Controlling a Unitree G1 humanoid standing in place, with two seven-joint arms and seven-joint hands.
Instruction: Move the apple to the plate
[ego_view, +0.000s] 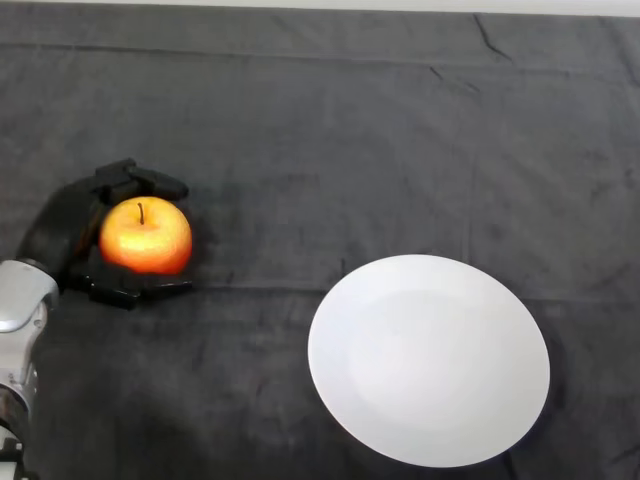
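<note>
A red and yellow apple (146, 236) with a short stem sits upright on the dark cloth at the left of the head view. My black left hand (68, 232) is wrapped around it from the left, its fingers (140, 183) curled over the far side and the thumb (135, 290) curled under the near side. A round white plate (430, 360) lies flat at the lower right, well apart from the apple, with nothing on it.
The dark cloth (330, 130) has a few creases and folds across the table. A pale strip of table edge (400, 6) runs along the top of the view.
</note>
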